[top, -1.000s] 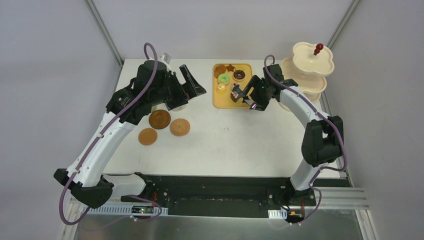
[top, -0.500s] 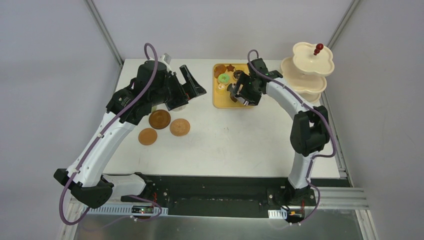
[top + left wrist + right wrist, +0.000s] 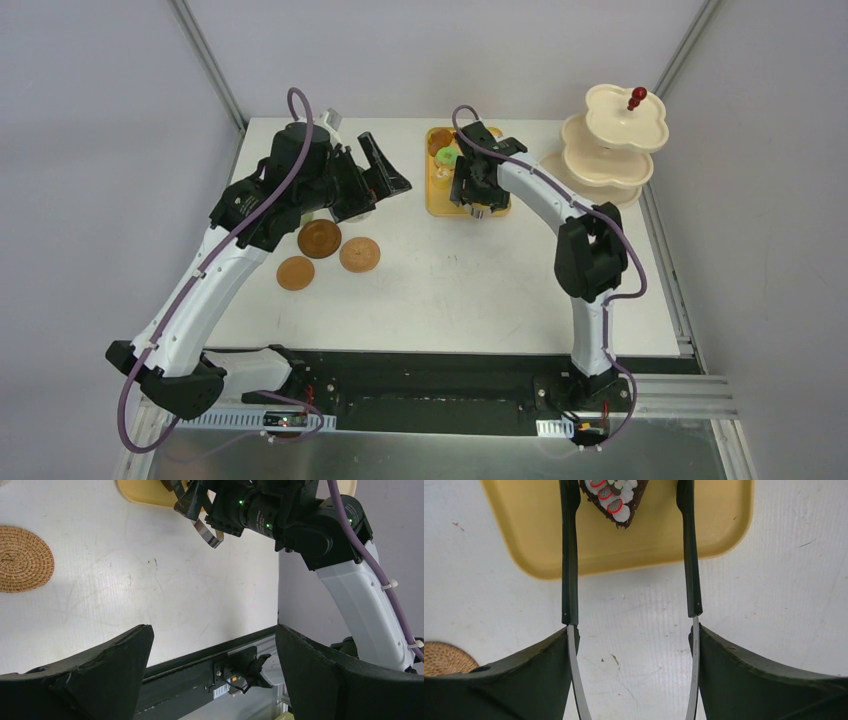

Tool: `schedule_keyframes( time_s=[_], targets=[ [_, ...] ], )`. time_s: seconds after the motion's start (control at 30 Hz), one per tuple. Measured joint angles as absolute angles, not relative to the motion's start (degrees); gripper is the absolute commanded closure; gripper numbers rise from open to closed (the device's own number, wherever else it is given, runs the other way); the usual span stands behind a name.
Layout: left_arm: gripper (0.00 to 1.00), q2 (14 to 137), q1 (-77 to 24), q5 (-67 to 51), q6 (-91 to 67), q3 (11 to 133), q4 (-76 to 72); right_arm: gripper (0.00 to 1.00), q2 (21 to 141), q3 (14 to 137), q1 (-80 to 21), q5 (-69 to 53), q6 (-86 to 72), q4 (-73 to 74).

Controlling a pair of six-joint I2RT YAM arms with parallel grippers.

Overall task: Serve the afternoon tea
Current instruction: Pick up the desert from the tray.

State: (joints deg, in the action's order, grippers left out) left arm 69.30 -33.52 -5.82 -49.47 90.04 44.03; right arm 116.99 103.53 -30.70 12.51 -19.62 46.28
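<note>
Right gripper [image 3: 633,635]: fingers clamped on the handles of the black tongs [image 3: 569,555], metal strips lying against the inner pads. Tong arms are held apart and reach out over the near edge of the yellow tray [image 3: 664,535]. They pass either side of a chocolate wedge pastry [image 3: 616,500] with red and white topping (contact with the wedge cannot be told). Other pastries [image 3: 447,157] lie on the tray's far half.

Left gripper [image 3: 212,632]: fingers spread wide, nothing between them, hanging above the table [image 3: 450,290].

Coasters [image 3: 319,238]: three, grouped on the table's left, beside the left arm.

Three-tier stand [image 3: 610,150]: far right corner, well apart from the tray.
</note>
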Motion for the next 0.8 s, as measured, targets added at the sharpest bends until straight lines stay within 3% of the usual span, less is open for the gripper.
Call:
schedule_keyframes(
  time_s=[0.13, 0.37, 0.53, 0.7, 0.8],
  targets=[
    [0.03, 69.1, -32.9, -6.2, -48.9, 90.0, 44.1, 0.25, 119.3, 105.9, -31.1, 15.1, -18.7, 47.5],
    [0.03, 68.6, -32.1, -7.3, -48.2, 90.0, 44.2, 0.46, 121.2, 108.6, -31.3, 16.0, -18.3, 48.5],
    [0.03, 68.4, -31.1, -8.4, -47.5, 90.0, 44.7, 0.56, 121.3, 109.1, -31.3, 15.6, -18.2, 48.8],
    [0.03, 68.4, -30.6, -9.6, -47.2, 90.0, 44.9, 0.80, 121.7, 109.4, -31.2, 14.6, -17.7, 49.2],
    [0.03, 68.4, -30.6, -10.3, -47.3, 90.0, 44.9, 1.00, 122.1, 110.1, -30.9, 14.0, -17.2, 49.6]
  ],
)
